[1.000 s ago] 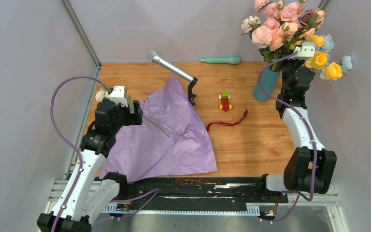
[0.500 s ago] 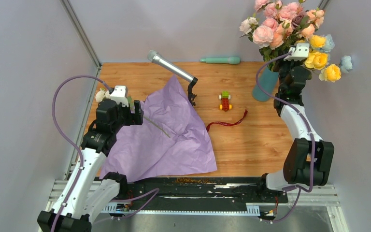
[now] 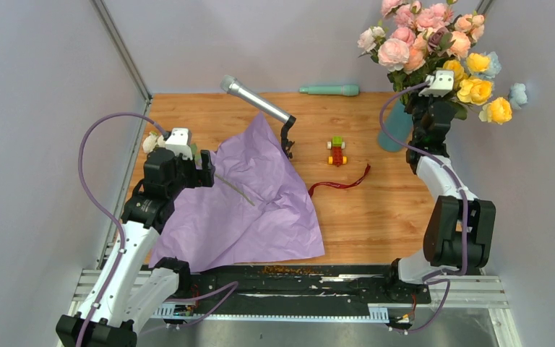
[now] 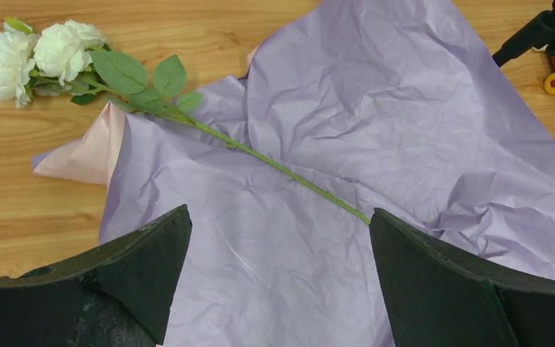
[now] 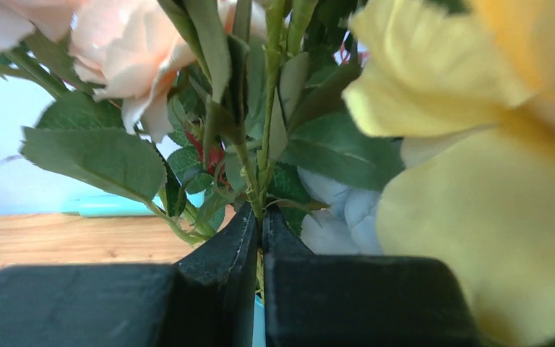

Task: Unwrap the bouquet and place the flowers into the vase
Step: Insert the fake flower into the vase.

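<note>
Between your right fingers (image 5: 217, 253), clamped together, sits a thin green stem of the flowers (image 3: 419, 36), blooms above them and the vase (image 3: 392, 134) beneath. Your left fingers (image 4: 144, 253) stand wide apart over the lilac paper wrap (image 4: 376, 123). A cream rose stem (image 4: 274, 165) lies just ahead of them.

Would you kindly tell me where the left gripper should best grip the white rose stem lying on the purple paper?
Probably the bare middle of the white rose stem, coming straight down with the open left gripper: it lies flat on the purple paper, blooms and leaves bunched at one end.
</note>
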Tool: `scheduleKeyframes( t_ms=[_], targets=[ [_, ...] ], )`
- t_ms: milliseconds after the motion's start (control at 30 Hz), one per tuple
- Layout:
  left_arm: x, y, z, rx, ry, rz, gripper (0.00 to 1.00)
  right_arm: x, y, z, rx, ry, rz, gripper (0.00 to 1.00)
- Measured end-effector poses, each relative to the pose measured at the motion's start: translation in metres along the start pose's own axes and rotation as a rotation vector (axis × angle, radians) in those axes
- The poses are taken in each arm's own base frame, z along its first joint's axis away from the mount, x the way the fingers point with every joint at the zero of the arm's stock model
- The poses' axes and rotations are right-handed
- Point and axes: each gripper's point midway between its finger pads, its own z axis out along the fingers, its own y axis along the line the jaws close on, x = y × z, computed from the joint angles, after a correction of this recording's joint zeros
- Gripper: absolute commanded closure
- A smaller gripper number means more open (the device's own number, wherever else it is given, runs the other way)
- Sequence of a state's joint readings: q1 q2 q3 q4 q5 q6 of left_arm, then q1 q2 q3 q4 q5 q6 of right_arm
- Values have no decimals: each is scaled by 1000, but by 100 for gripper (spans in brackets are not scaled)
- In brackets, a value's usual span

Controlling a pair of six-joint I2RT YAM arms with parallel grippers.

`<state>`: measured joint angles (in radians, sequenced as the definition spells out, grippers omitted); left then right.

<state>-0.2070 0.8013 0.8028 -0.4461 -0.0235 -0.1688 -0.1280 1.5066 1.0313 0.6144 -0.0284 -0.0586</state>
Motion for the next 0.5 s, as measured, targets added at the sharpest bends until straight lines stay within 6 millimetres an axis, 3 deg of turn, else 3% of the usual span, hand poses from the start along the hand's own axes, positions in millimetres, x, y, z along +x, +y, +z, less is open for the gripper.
scheduleKeyframes(
  t_ms=[167,500],
  targets=[
    [0,0,0,0,1,0,0,14,0,2,0,27,1,100],
    [0,0,0,0,1,0,0,24,0,5,4,33,-3,100]
  ],
)
